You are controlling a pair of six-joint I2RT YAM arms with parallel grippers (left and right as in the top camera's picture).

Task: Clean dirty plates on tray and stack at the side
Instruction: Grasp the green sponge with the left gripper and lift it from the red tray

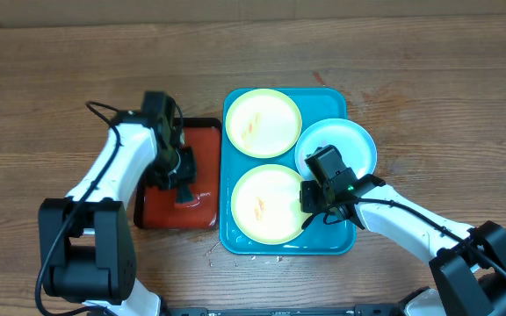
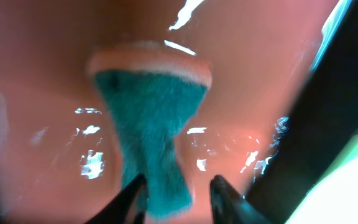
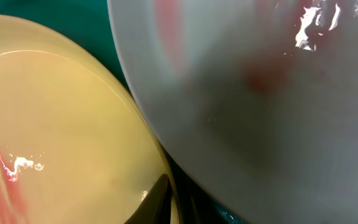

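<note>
The turquoise tray (image 1: pixel 228 235) lay with its long axis running away from the robot. Nearest on it sat a yellow-green plate (image 1: pixel 266 204), with the right gripper (image 1: pixel 308 200) pressed together at its rim; whether it pinched the rim could not be told. The blue-white plate (image 1: pixel 350 140) overhung the tray's right edge. A second yellow-green plate (image 1: pixel 263 123) lay farthest. Over the red tray (image 1: pixel 202 145), the left gripper (image 1: pixel 184 195) stood spread astride a teal sponge (image 2: pixel 148 118).

Three smeared plates (image 1: pixel 263 121) on turquoise tray (image 1: pixel 328 101)
</note>
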